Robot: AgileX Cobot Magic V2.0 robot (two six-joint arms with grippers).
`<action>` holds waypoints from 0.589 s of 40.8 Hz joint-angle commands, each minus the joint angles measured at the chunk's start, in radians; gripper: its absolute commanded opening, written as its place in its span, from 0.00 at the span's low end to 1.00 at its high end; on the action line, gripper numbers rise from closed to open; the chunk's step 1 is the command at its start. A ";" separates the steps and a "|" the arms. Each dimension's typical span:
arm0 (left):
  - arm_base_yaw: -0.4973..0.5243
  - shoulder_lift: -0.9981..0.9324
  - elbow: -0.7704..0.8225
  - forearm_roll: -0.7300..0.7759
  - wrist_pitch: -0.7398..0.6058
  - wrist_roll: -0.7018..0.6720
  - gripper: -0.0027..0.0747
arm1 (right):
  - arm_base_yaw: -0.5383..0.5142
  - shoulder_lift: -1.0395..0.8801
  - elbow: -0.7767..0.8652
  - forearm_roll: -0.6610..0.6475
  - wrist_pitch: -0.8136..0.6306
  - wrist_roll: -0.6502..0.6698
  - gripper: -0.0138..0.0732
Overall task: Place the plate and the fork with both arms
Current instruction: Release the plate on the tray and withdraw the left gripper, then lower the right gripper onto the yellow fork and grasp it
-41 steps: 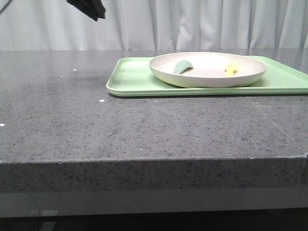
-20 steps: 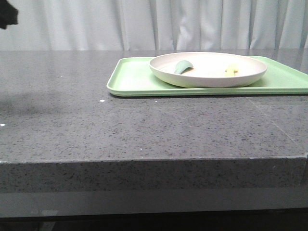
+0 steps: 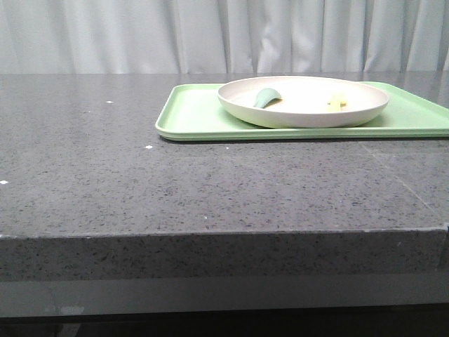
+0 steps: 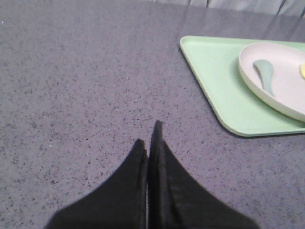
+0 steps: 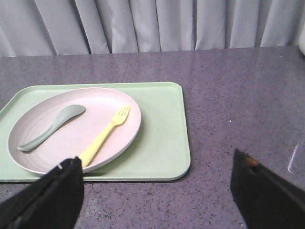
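The cream-white plate [image 3: 303, 101] [image 5: 74, 129] [image 4: 281, 78] rests on a light green tray [image 3: 193, 116] [image 5: 164, 138] [image 4: 219, 81]. On the plate lies the pale yellow fork [image 5: 106, 135] [image 3: 337, 100], beside a sage-green spoon [image 5: 51, 126] [image 3: 266, 97] [image 4: 264, 75]. My left gripper [image 4: 148, 140] is shut with nothing in it, over bare counter well away from the tray's corner. My right gripper [image 5: 157, 183] is open wide and empty, over the counter just off the tray's edge. Neither gripper shows in the front view.
The grey speckled counter [image 3: 140, 182] ends in a front edge close to the front camera. White curtains [image 3: 224, 35] hang behind it. The tray reaches the right border of the front view.
A dark arm part at the top left of the front view moved left and then left the picture. Plate, fork, spoon and tray have stayed put.
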 commanded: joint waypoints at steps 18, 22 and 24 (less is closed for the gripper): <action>0.002 -0.203 0.047 0.066 -0.104 0.010 0.01 | 0.087 0.514 -0.389 0.061 0.091 -0.006 0.90; 0.002 -0.203 0.047 0.066 -0.104 0.010 0.01 | 0.128 0.656 -0.518 0.068 0.169 -0.006 0.90; 0.002 -0.203 0.047 0.066 -0.104 0.010 0.01 | 0.140 0.724 -0.586 0.080 0.222 -0.005 0.90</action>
